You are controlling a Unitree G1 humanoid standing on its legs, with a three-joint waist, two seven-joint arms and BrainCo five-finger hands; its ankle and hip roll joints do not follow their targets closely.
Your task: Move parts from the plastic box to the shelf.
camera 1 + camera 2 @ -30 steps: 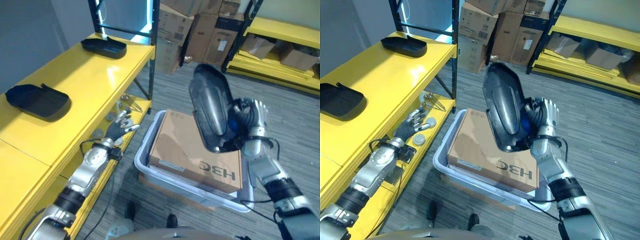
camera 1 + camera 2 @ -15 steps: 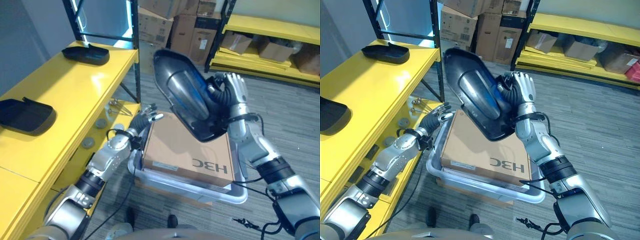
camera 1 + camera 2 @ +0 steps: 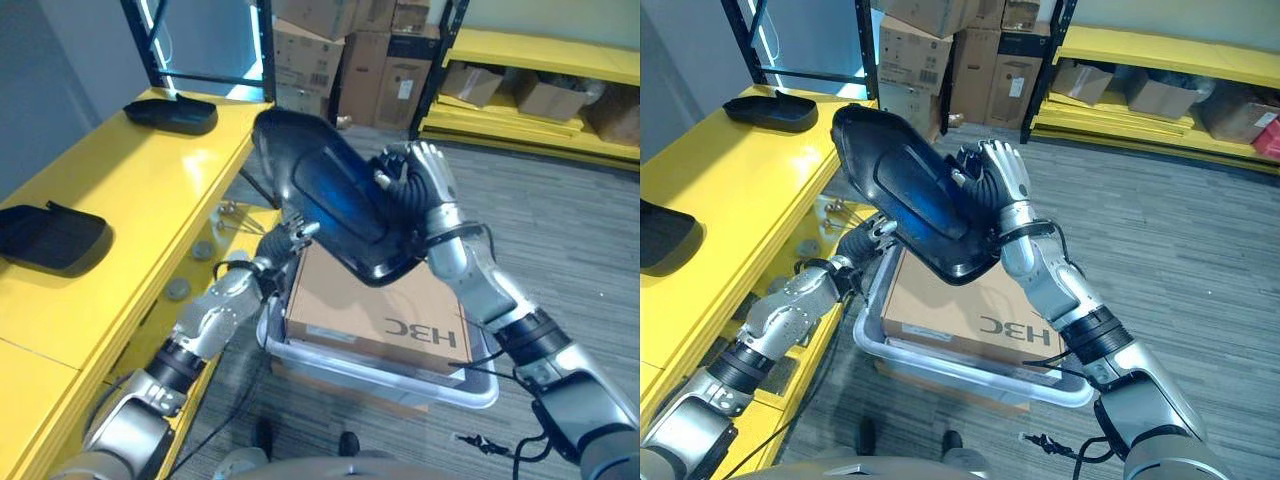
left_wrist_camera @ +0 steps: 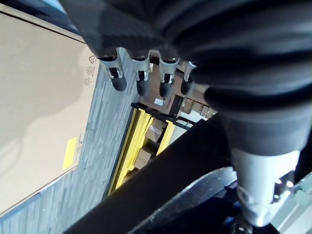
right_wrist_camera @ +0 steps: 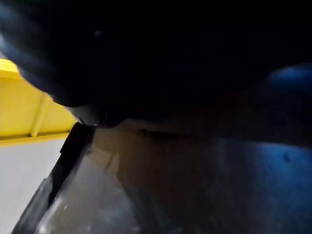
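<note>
My right hand [image 3: 428, 188] is shut on a large black shell-shaped part [image 3: 330, 205], held tilted in the air above the box's left end, close to the shelf edge. The part's dark glossy surface [image 5: 195, 146] sits right against the right wrist view. My left hand [image 3: 876, 233] is open, its straight fingers [image 4: 141, 80] just under the part's lower left edge; I cannot tell whether they touch it. Below stands the grey plastic box [image 3: 385, 372] with a brown cardboard carton [image 3: 370, 305] lying in it. The yellow shelf [image 3: 140, 190] runs along the left.
Two more black parts lie on the shelf top, one at the far end [image 3: 170, 113] and one nearer [image 3: 50, 235]. Small metal pieces [image 3: 205, 250] lie on the lower shelf level. Stacked cartons [image 3: 330, 50] and another yellow rack [image 3: 540, 60] stand behind.
My right hand has swung the black part left, from over the box towards the shelf edge. The left hand has risen a little, to the part's lower edge.
</note>
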